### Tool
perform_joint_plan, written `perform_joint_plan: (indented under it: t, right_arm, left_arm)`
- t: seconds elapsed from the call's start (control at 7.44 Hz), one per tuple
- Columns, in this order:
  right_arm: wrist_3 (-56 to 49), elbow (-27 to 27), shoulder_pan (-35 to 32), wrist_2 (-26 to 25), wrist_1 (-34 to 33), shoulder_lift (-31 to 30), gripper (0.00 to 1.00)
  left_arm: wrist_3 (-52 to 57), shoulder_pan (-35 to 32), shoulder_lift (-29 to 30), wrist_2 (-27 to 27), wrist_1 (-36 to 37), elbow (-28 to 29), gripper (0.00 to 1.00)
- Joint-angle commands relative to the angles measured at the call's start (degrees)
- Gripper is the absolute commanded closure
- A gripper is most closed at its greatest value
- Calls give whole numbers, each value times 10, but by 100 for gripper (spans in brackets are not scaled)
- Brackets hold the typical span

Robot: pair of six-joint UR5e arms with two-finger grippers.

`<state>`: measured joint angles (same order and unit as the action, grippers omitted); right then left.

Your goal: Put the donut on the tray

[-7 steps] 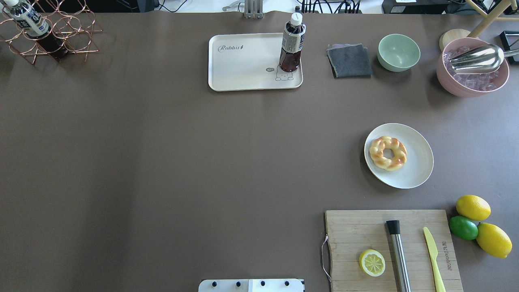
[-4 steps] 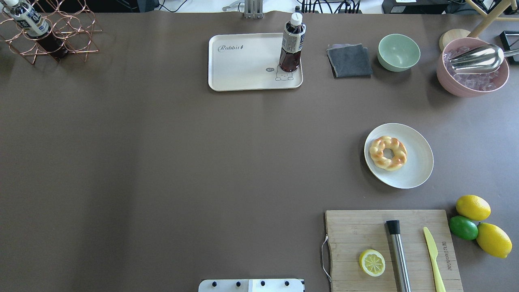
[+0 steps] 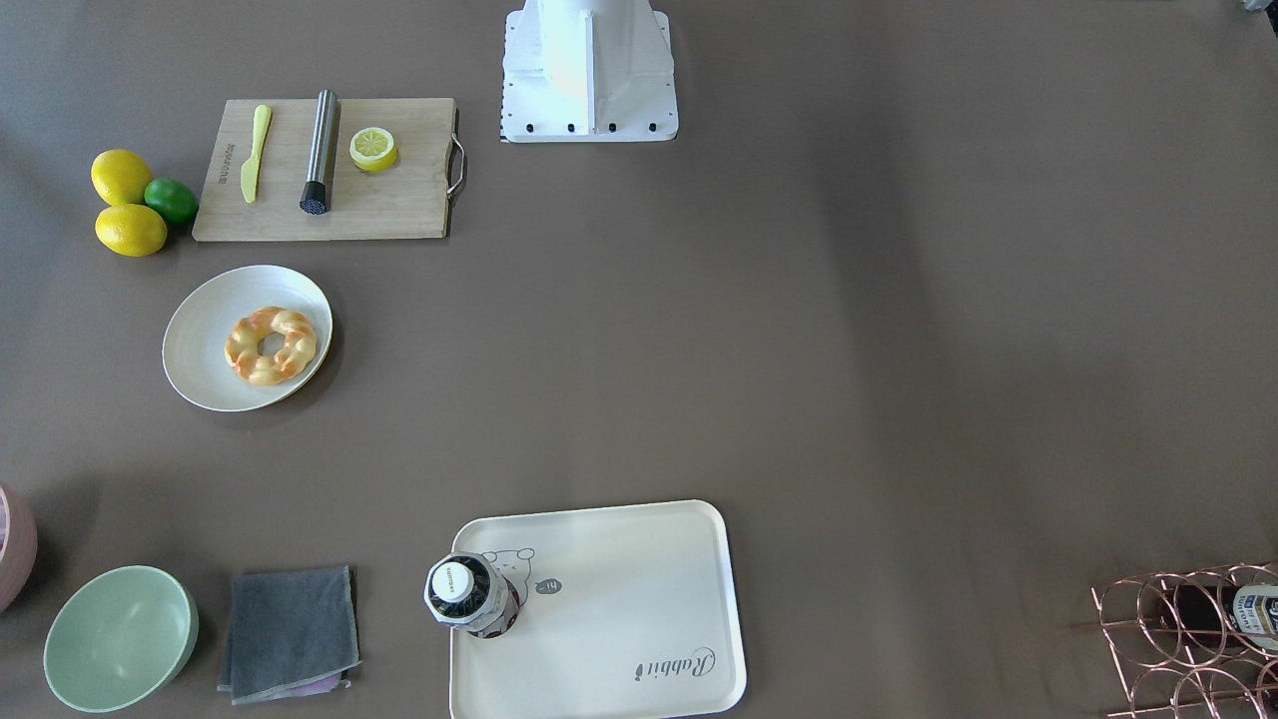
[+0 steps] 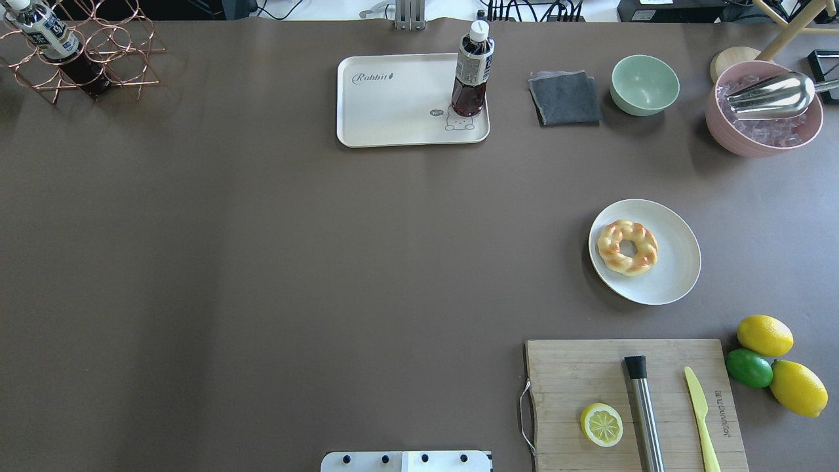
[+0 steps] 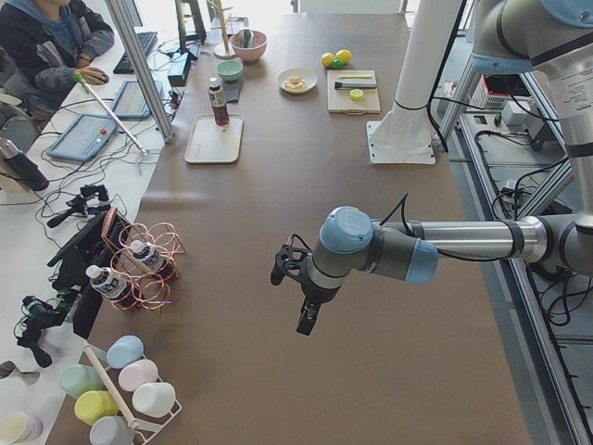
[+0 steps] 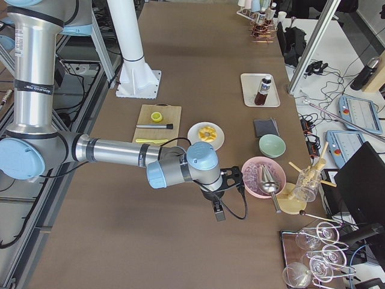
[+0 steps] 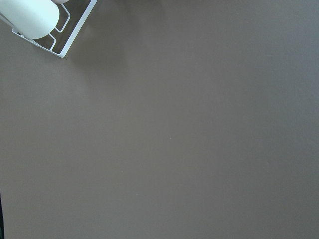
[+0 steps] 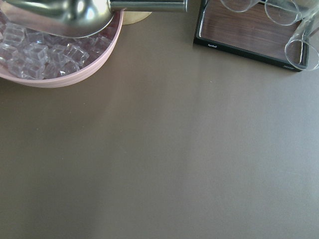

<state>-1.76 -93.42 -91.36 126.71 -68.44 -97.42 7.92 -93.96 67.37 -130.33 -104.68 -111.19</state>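
Note:
The donut (image 4: 627, 247), a braided golden ring, lies on the left part of a round white plate (image 4: 675, 275) at the table's right middle; it also shows in the front view (image 3: 271, 345). The cream tray (image 4: 393, 111) with "Rabbit" script lies at the far middle, with a dark drink bottle (image 4: 472, 69) upright on its right corner. My left gripper (image 5: 304, 324) shows only in the exterior left view, far off to the table's left end. My right gripper (image 6: 219, 215) shows only in the exterior right view, near the pink ice bowl. I cannot tell whether either is open or shut.
A wooden cutting board (image 4: 590, 380) with a lemon half (image 4: 601, 425), a steel muddler and a yellow knife lies front right. Lemons and a lime (image 4: 749, 368) sit beside it. A grey cloth (image 4: 565, 98), a green bowl (image 4: 645, 84), a pink ice bowl (image 4: 763, 121) and a wire rack (image 4: 85, 59) stand along the far edge.

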Motion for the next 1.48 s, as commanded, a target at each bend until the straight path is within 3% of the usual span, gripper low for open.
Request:
perform_joint_plan:
  t: [0.0, 0.67, 0.94, 1.21, 1.34]
  right_arm:
    - [0, -5, 9, 3, 1, -6, 0]
    - [3, -11, 29, 5, 7, -11, 0]
    - [21, -11, 46, 39, 9, -11, 0]
    - [165, -43, 120, 38, 10, -2, 0]
    - [177, -46, 143, 38, 10, 13, 0]
  left_arm:
    - [0, 0, 0, 1, 0, 3, 2]
    - [-2, 1, 0, 0, 0, 1, 2]
    - [-2, 1, 0, 1, 0, 1, 2]
    - [-2, 1, 0, 0, 0, 1, 2]
    - [-2, 1, 0, 1, 1, 3, 2]
